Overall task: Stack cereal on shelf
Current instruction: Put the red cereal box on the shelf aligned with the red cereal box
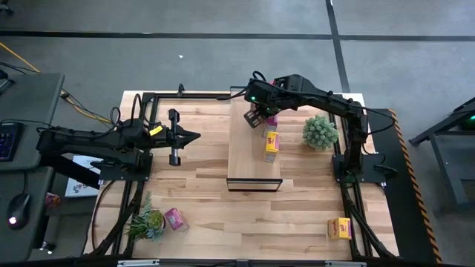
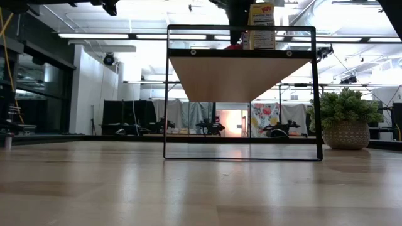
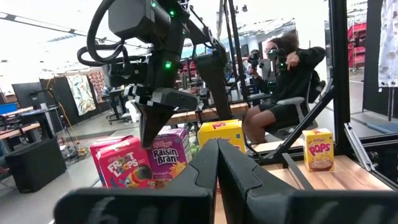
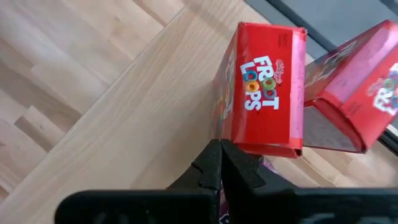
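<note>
Robotics lab, strip ceiling lights [image 2: 94, 36], other robot rigs [image 2: 210, 127], seated person [image 3: 289, 81]

Hidden in the high view under the right gripper [image 1: 256, 116]: the far end of the row of cereal boxes on the shelf [image 1: 245, 148], only a pink box [image 1: 271, 121] and a yellow box [image 1: 272, 142] peeking out. Cut off at the low view's top edge: the yellow box [image 2: 262, 25] on the shelf top, plus the dark arm beside it. Clipped by the right wrist view's edge: a second red box [image 4: 357, 87], tilted, its print only partly readable. Partly masked in the left wrist view by the left gripper's own closed fingers [image 3: 208, 168]: the Raisin Bran box [image 3: 168, 155]. Too small to read from above: the pink box [image 1: 176, 219] and the yellow box [image 1: 340, 228] lying on the bench [image 1: 208, 200].
</note>
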Tool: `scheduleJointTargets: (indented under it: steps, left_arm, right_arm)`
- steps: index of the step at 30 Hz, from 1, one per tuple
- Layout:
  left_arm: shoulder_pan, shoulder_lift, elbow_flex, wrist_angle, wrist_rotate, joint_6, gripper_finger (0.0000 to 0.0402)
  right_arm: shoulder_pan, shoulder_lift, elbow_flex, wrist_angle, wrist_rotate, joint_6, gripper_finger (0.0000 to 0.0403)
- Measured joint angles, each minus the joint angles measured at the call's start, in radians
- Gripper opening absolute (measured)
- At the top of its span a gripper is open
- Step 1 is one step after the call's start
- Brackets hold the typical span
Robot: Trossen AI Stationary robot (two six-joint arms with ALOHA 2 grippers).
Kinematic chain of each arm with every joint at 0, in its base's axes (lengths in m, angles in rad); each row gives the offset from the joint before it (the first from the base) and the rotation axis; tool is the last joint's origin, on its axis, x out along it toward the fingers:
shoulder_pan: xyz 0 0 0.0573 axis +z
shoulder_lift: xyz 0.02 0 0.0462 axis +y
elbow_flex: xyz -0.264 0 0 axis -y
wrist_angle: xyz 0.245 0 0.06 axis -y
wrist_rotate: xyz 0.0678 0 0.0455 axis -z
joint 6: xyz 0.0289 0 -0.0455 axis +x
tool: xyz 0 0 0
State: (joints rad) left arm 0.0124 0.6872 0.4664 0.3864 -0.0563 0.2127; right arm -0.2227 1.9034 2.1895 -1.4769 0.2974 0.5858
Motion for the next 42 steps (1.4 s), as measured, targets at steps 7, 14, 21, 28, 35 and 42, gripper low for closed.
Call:
scheduleJointTargets:
  steps: [7, 14, 21, 28, 35, 42]
  left_arm:
    - [0.000, 0.000, 0.000, 0.001, 0.000, 0.000, 0.0000]
    - [0.000, 0.000, 0.000, 0.002, 0.000, 0.000, 0.0000]
    - [0.000, 0.000, 0.000, 0.000, 0.000, 0.000, 0.0000]
    - [0.000, 0.000, 0.000, 0.005, 0.000, 0.000, 0.0000]
    - [0.000, 0.000, 0.000, 0.007, 0.000, 0.000, 0.0000]
    - [0.000, 0.000, 0.000, 0.007, 0.000, -0.001, 0.0000]
  right_arm:
    - [-0.005, 0.000, 0.000, 0.033, 0.021, -0.006, 0.0000]
    - [-0.013, 0.000, 0.000, 0.102, 0.014, -0.031, 0.0000]
    - [-0.013, -0.007, 0.002, 0.054, -0.155, -0.066, 0.0000]
    - [-0.013, 0.002, 0.002, -0.047, -0.132, -0.063, 0.0000]
    - [-0.015, 0.005, 0.002, -0.028, -0.083, -0.063, 0.0000]
    - [-0.036, 0.015, 0.002, -0.016, -0.060, -0.044, 0.0000]
